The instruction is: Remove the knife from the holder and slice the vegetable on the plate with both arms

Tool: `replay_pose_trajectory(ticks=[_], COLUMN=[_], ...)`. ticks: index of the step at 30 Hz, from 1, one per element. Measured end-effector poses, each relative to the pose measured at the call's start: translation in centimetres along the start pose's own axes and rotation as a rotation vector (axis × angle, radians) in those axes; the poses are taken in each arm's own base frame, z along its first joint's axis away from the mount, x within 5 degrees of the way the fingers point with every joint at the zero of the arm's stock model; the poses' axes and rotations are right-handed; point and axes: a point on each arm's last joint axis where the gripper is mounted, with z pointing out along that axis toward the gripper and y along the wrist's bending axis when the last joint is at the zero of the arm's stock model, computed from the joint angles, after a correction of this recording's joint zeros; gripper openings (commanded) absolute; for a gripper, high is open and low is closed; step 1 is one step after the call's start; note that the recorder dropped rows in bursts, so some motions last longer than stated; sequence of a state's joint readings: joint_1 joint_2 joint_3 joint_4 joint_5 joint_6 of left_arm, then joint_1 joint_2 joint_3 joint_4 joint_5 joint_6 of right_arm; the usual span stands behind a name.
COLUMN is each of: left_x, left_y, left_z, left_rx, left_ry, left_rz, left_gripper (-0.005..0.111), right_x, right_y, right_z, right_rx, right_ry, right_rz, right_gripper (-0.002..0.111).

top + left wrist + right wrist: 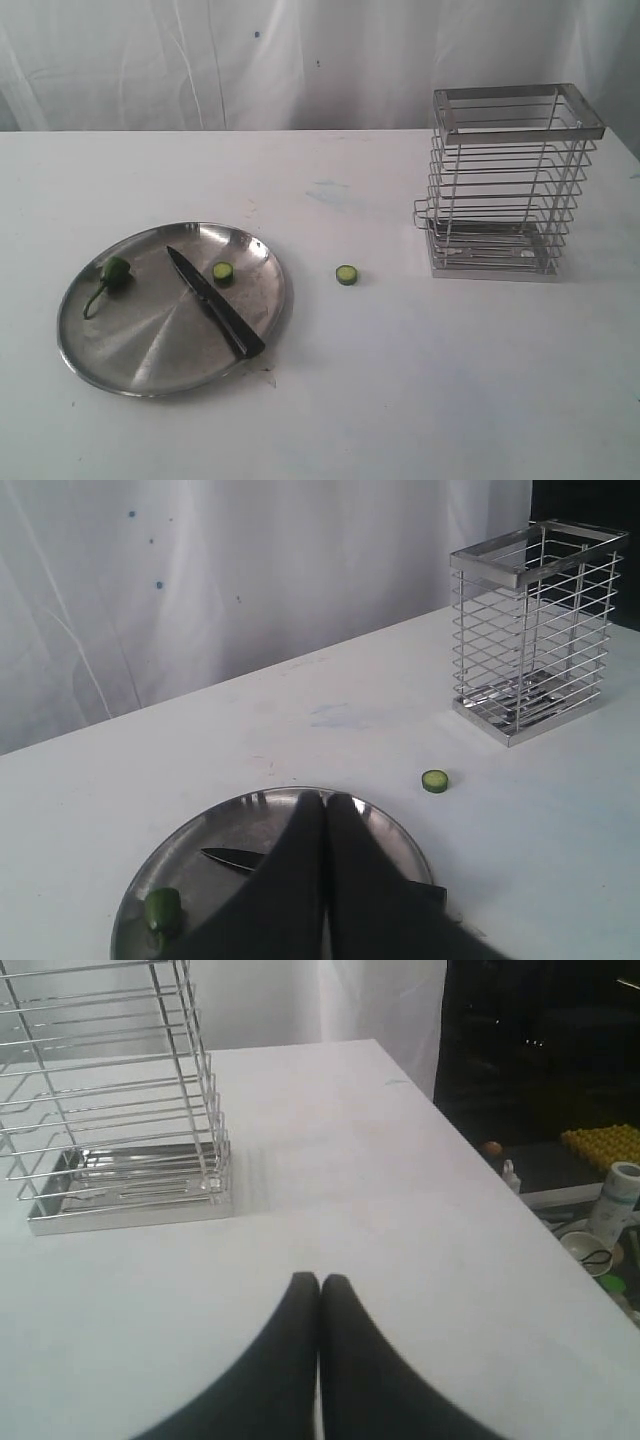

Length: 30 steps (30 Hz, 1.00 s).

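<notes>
Both claws are idling pinched shut and holding nothing. The left claw [325, 805] is hanging short of the plate [150, 360], and the right claw [320, 1282] is hanging well short of the wire holder [520, 128].

The holder is standing empty toward the far right corner. The black knife [215, 302] is lying slantwise across the plate on the left half of the tabletop, its handle reaching the plate's near rim. A stub of green pepper [115, 272] with its stem is resting on the side of the plate nearer the left edge. One cut disc [223, 271] is sitting just beside the blade. A second disc [346, 275] is lying off the plate, between it and the holder.

The risks are gathering around the loose pieces. A sweeping arm is likely to knock the stray disc toward an edge. The handle at the rim is inviting a nudge that sends the knife sliding off. The small stub is liable to roll under any further cut. The left claw is not touching the knife.
</notes>
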State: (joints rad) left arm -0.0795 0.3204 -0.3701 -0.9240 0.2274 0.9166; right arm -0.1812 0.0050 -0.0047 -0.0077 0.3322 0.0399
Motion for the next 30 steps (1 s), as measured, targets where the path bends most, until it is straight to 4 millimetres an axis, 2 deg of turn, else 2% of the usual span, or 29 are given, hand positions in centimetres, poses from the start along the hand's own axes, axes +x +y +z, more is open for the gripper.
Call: replay_pose_trajectory(ticks=[15,18,20,22,24,26,29,30], left_x=[-0.1,-1.3,-2.5,-2.8,-1.4,1.4,6.2,7.2], left_y=[0.0,-0.5,-1.1,-1.2,-0.4,0.3,0.9,1.0], left_z=[-0.1,-0.8,-1.4,-2.1,-2.6,-3.0,-2.7,-2.5], left_rx=[-0.011,0.022,0.078,0.047,-0.08,-0.229,-0.345,-0.363], left_ry=[-0.016,-0.056,-0.107,-0.092,0.012,0.111,0.122,0.114], left_rz=[0.013,0.249,0.31,0.304,0.139,-0.014,-0.065,-0.067], left_gripper=[0.0,0.0,0.0,0.0,0.0,0.0,0.0,0.0], right_x=[0.0,0.0,0.0,0.0,0.0,0.0,0.1,0.1], right_y=[0.0,0.0,0.0,0.0,0.0,0.0,0.0,0.0], right_z=[0.0,0.0,0.0,0.0,0.0,0.0,0.0,0.0], right_rx=[-0.002,-0.002,-0.002,-0.002,-0.002,-0.002,-0.002,-0.002], right_ry=[0.003,0.003,0.003,0.005,0.005,0.005,0.006,0.006], right_rz=[0.007,0.007,0.005,0.005,0.005,0.005,0.005,0.005], right_gripper=[0.0,0.0,0.0,0.0,0.0,0.0,0.0,0.0])
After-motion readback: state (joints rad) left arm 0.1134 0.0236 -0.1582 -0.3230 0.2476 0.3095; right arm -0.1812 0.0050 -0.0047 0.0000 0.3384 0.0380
